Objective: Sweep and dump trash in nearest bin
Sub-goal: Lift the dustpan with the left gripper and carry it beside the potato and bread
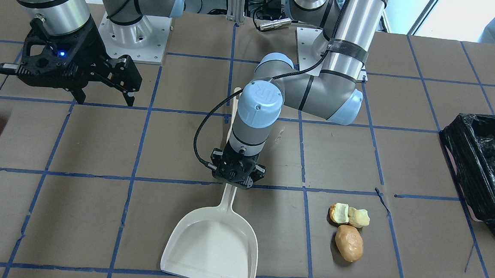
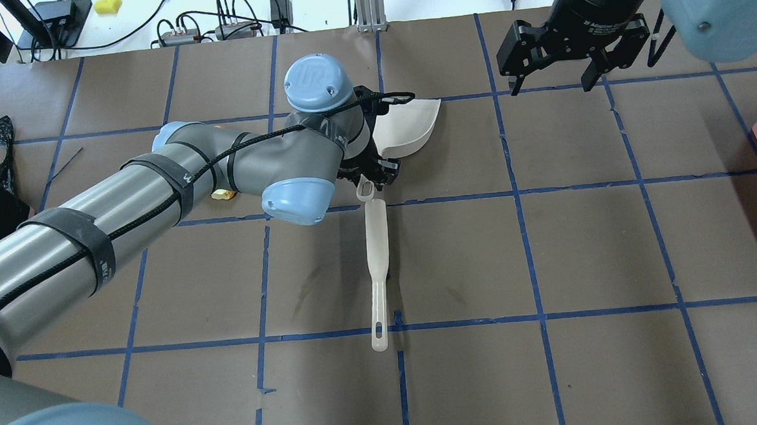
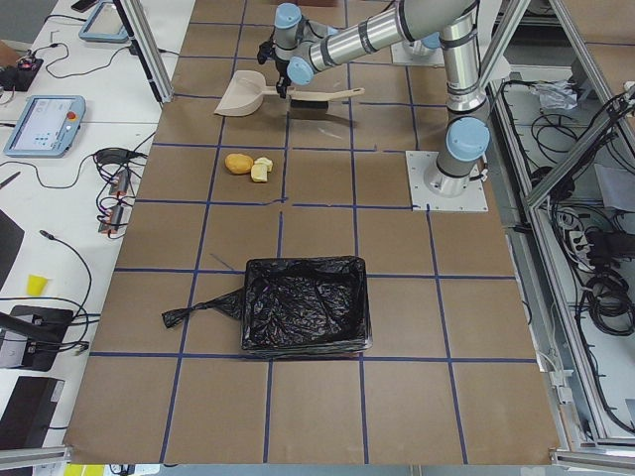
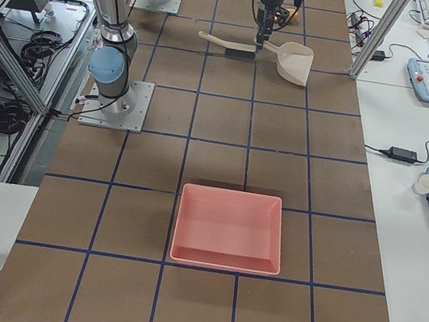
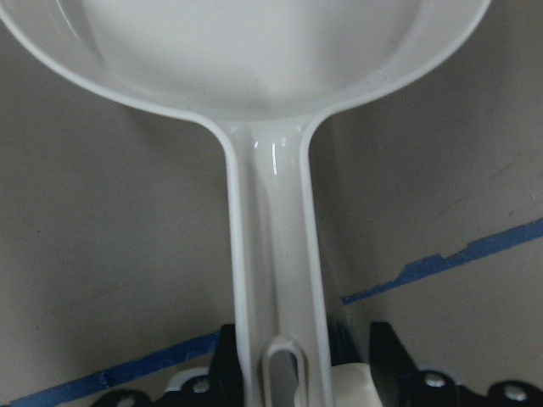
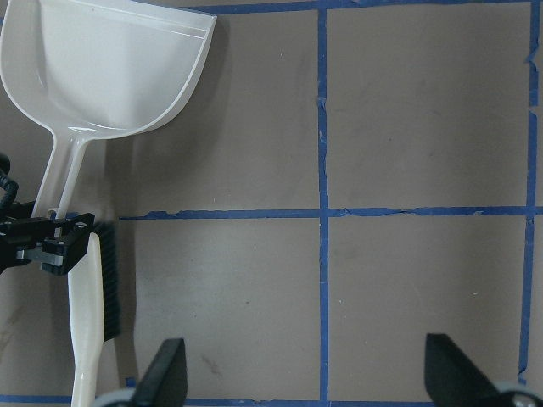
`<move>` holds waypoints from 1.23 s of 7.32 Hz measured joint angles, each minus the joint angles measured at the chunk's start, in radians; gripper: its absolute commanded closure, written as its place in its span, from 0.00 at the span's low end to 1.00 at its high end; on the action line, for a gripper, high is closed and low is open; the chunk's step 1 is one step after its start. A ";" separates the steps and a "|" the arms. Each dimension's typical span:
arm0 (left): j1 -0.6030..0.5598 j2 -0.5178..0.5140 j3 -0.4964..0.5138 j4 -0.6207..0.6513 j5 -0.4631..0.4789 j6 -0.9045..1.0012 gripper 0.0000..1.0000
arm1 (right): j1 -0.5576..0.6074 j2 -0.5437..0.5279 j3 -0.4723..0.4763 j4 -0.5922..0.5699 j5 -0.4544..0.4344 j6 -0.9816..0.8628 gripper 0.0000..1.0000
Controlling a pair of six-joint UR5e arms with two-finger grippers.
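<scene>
Jaws of left gripper (image 1: 236, 177) astride dustpan handle (image 1: 229, 198), grip unclear, wrist vertical; right gripper's (image 1: 104, 98) wide apart, empty.

The clearest mark I carry is the "UR" logo, pale letters on the round blue cap (image 2: 315, 80) of a joint on my left arm. It reads plainly from overhead. The front-facing camera shows the same logo on a blue cap (image 1: 261, 96), turned on its side there.

On the black collar (image 2: 602, 27) above my right fingers (image 2: 586, 72) runs a line of small white lettering. It begins "2F Adaptive", and the rest is too small for me to make out.

In the side views, the tablet screens (image 3: 45, 124) on the benches beside the surface show panels, but no word or number on them is legible.
</scene>
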 measured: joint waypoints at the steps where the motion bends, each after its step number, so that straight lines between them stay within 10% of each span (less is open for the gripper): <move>1: 0.011 0.003 0.004 0.000 -0.022 -0.001 0.87 | 0.000 0.000 0.000 0.000 0.000 0.000 0.00; 9: 0.119 0.079 0.130 -0.152 -0.030 0.112 0.88 | 0.001 -0.001 0.000 -0.001 0.001 0.000 0.00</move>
